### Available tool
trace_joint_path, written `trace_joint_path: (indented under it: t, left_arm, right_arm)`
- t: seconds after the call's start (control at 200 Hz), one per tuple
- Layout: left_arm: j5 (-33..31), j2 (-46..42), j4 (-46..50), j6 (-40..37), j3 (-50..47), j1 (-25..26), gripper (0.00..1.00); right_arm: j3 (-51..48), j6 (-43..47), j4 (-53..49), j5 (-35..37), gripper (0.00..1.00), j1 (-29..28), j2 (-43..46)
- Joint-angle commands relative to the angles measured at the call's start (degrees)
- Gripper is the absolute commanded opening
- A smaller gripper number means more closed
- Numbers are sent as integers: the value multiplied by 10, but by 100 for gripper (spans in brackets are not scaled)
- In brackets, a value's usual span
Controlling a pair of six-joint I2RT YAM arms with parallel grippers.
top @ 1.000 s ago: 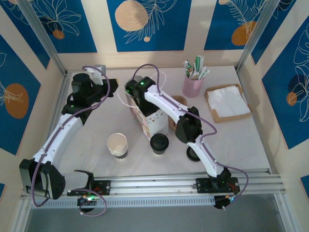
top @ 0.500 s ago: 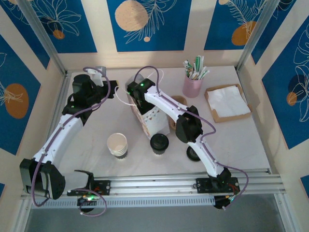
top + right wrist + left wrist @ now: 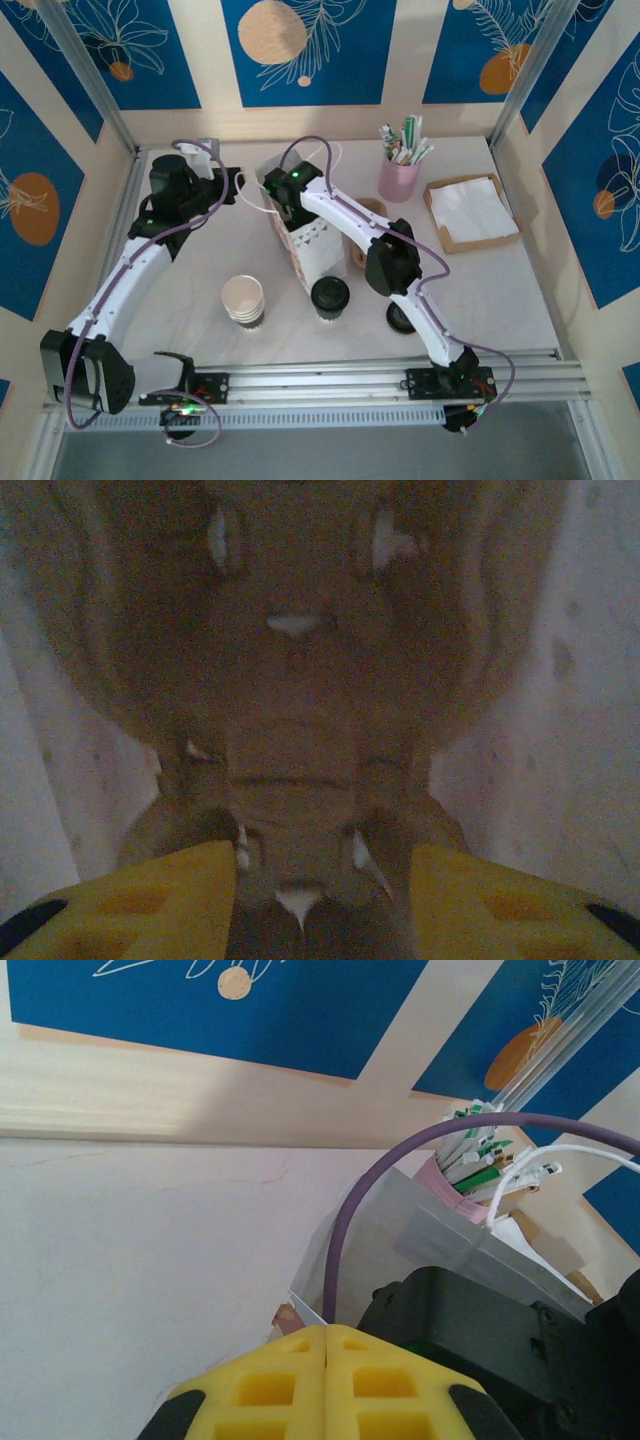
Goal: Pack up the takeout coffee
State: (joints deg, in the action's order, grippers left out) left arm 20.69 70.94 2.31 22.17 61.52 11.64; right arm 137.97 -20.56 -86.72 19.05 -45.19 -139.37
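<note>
The takeout coffee (image 3: pixel 330 296) stands upright on the table (image 3: pixel 190 275), near the front edge and capped with its black lid. It sits just in front of the white paper bag (image 3: pixel 312 250) and apart from it. A stack of lidless cream cups (image 3: pixel 243 299) stands to its left, and a loose black lid (image 3: pixel 398 318) lies to its right, partly covered by the right arm. The right arm reaches across and down into the open top of the bag. In the right wrist view the right gripper (image 3: pixel 322 858) has its yellow fingers (image 3: pixel 190 885) spread wide, and a dim brown moulded shape (image 3: pixel 300 680) lies below and between them (the view is dark; contact with that shape cannot be judged). The left arm extends toward the far left of the table, with the left gripper (image 3: pixel 228 186) just beside the bag's upper left edge. In the left wrist view the two yellow pads (image 3: pixel 270 1385) are pressed together along a centre seam. Whether anything is pinched between them cannot be told. A purple cable (image 3: pixel 345 1230) arcs over the grey-white bag wall (image 3: pixel 430 1245). A pink cup of straws (image 3: pixel 397 178) stands at the far side of the table, and a brown tray of napkins (image 3: pixel 445 243) lies to its right.
</note>
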Motion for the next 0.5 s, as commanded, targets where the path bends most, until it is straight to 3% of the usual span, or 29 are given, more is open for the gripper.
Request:
trace_joint_path:
  t: [0.0,0.37,0.495]
  left_arm:
    - [-4,-15,-2,6,-1,-6,4]
    - [-10,-22,5,1,-3,-6,4]
    - [-7,-22,8,4,-1,-6,15]
  right_arm:
    - [-3,-12,-17,-2,54,2,36]
    - [-14,-15,-6,-10,55,5,37]
    - [-14,-17,-6,-10,55,5,41]
